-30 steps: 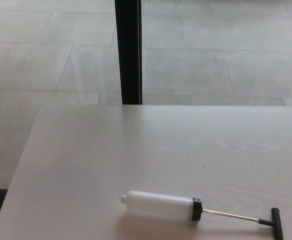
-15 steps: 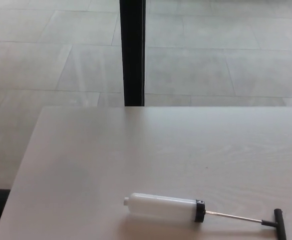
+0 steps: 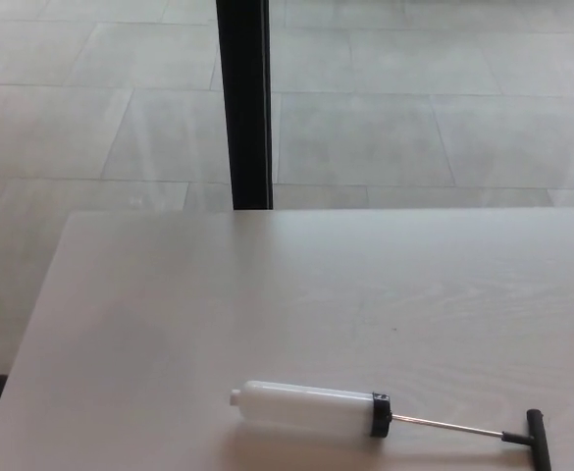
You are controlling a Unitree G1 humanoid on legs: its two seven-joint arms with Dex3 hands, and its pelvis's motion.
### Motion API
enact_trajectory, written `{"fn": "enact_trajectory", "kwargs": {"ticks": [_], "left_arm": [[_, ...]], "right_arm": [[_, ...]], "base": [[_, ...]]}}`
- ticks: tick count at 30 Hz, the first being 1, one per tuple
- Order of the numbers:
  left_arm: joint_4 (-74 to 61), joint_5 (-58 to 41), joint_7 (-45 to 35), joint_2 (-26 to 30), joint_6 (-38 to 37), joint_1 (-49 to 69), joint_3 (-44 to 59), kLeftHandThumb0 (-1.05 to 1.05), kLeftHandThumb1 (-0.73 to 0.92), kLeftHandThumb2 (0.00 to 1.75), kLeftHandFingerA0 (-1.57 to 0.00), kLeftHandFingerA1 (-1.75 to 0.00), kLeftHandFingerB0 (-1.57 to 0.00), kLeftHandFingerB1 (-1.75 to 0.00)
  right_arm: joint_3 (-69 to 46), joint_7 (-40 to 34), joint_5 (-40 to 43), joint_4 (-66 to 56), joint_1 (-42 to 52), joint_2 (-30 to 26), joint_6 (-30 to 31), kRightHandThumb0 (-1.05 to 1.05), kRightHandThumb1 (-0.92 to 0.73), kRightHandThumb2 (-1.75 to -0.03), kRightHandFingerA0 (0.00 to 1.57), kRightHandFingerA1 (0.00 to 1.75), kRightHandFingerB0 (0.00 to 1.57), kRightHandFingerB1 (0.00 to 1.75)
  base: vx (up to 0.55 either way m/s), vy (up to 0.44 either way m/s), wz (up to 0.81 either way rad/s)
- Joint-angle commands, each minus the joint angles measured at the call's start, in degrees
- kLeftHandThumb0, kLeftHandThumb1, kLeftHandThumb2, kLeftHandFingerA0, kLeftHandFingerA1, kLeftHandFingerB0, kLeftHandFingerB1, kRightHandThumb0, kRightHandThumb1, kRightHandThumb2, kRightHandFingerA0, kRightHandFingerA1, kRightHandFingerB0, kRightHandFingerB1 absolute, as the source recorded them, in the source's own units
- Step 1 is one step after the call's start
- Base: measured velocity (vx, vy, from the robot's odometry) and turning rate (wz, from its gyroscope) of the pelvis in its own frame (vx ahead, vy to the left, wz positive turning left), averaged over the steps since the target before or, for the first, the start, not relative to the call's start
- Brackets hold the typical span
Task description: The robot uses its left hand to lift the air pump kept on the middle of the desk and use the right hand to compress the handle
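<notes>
A pale tabletop [image 3: 267, 294] fills the lower frame, a tiled floor [image 3: 414, 118] and dark post [image 3: 243, 98] seen above. The air pump [image 3: 311, 410] is laid flat at lower centre, rod extended to its black handle [image 3: 537, 437] at lower right. A light, smooth, rigid barrel is judged best gripped mid-body. Neither hand is shown; finger state cannot be told.

Soft, even daylight; faint shadow under air pump [image 3: 311, 410]; image slightly soft, washed out.

Office-like room: pale desk [image 3: 169, 294], tiled floor [image 3: 385, 118], black post [image 3: 243, 98].
</notes>
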Motion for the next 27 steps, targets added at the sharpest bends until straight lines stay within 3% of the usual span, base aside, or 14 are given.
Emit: {"fn": "enact_trajectory", "kwargs": {"ticks": [1,4,6,7,8,10,11,12,13,17,18,19,22,27], "left_arm": [[-0.4,-1.5,-0.6,0.3,1.8,-1.0,-0.3,-0.57,0.79,0.62,-0.15,-0.61,-0.09,-0.47],[-1.8,-1.2,-0.2,1.1,2.8,-1.3,-0.7,-0.50,0.72,0.79,-0.21,-0.61,-0.09,-0.50],[-2.3,-0.9,2.0,2.6,2.7,-3.5,-0.5,-0.15,0.66,0.75,-0.27,-0.65,-0.16,-0.55],[-3.6,-1.0,2.0,2.8,2.7,-3.6,-0.5,-0.61,0.74,0.62,-0.19,-0.48,-0.14,-0.38],[-5.6,-0.5,1.1,3.0,1.5,-3.3,-1.1,-0.63,0.74,0.62,-0.15,-0.48,-0.14,-0.38],[-7.6,0.9,1.5,3.8,-0.1,-4.7,-2.3,-0.62,0.70,0.61,-0.18,-0.49,-0.19,-0.40],[-8.4,1.3,1.8,3.9,-0.8,-5.3,-2.7,-0.63,0.69,0.60,-0.20,-0.49,-0.22,-0.41],[-10.0,2.7,3.1,4.1,-1.7,-6.2,-3.9,-0.69,0.64,0.61,-0.32,-0.66,-0.35,-0.48],[-12.2,3.9,4.9,4.2,-1.3,-7.4,-5.0,-0.69,0.65,0.60,-0.27,-0.67,-0.32,-0.48],[-17.7,5.1,2.4,5.0,-2.6,-10.3,-8.0,-0.62,0.71,0.61,-0.22,-0.49,-0.24,-0.39],[-20.2,6.9,4.0,4.9,-2.3,-11.7,-9.9,-0.63,0.69,0.61,-0.33,-0.49,-0.36,-0.39],[-22.5,7.6,4.8,4.7,-1.7,-12.6,-11.1,-0.64,0.68,0.61,-0.33,-0.49,-0.36,-0.39],[-30.8,6.6,5.3,2.5,1.3,-13.9,-12.7,-0.61,0.66,0.60,-0.30,-0.48,-0.36,-0.39],[-46.0,7.5,5.8,-1.9,5.3,-14.2,-17.9,-0.61,0.68,0.59,-0.34,-0.51,-0.31,-0.38]], "right_arm": [[-0.1,3.4,2.3,-0.5,1.4,-0.2,-1.3,-0.79,-0.78,-0.63,0.15,0.62,0.19,0.38],[0.0,3.7,2.6,-0.6,1.6,-0.5,-1.5,-0.79,-0.78,-0.63,0.15,0.62,0.19,0.38],[0.1,3.8,2.7,-0.6,1.7,-0.4,-1.6,-0.79,-0.78,-0.63,0.15,0.62,0.19,0.38],[-6.6,-7.5,7.3,-0.8,-4.7,-12.4,2.6,-0.78,-0.62,-1.03,0.01,0.47,0.02,0.35],[-8.9,-12.2,8.2,-1.5,-8.0,-18.3,2.9,-0.79,-0.66,-1.05,0.01,0.39,0.04,0.35],[-8.9,-12.4,7.0,-3.1,-10.1,-19.2,-2.3,-0.74,-0.67,-1.06,0.02,0.36,0.00,0.28],[-9.3,-12.6,7.1,-3.3,-11.3,-19.7,-2.6,-0.77,-0.64,-1.03,0.03,0.51,0.06,0.30],[-9.0,-13.4,6.4,-3.8,-13.1,-20.4,-3.3,-0.82,-0.66,-1.04,0.03,0.39,0.02,0.29],[-8.8,-13.5,5.9,-5.1,-14.8,-20.8,-4.2,-0.78,-0.83,-0.65,0.03,0.44,0.07,0.29],[-6.2,-14.0,2.9,-9.2,-19.3,-21.5,-7.5,-0.82,-0.86,-0.66,0.02,0.46,0.08,0.30],[-5.1,-14.8,1.9,-10.8,-21.4,-21.1,-8.6,-0.87,-0.68,-1.09,0.01,0.42,0.09,0.38],[-4.0,-15.1,1.0,-12.5,-22.4,-20.9,-9.3,-0.82,-0.69,-1.12,0.01,0.37,0.00,0.34],[-0.5,-15.1,-1.5,-19.5,-23.2,-19.9,-9.5,-0.95,-0.77,-1.18,0.00,0.30,0.06,0.29],[2.7,-13.4,-1.2,-27.4,-25.5,-14.4,-11.8,-1.05,-0.77,-1.21,0.00,0.53,0.06,0.41]], "base": [[0.00,0.000,0.00],[0.00,0.000,0.00],[0.00,0.000,0.00],[0.00,0.000,0.00],[0.00,0.000,0.00],[0.00,0.000,0.00],[0.00,0.000,0.00],[0.00,0.000,0.00],[0.00,0.000,0.00],[0.00,0.000,0.00],[0.00,0.000,0.00],[0.00,0.000,0.00],[0.00,0.000,0.00],[0.00,0.000,0.00]]}}
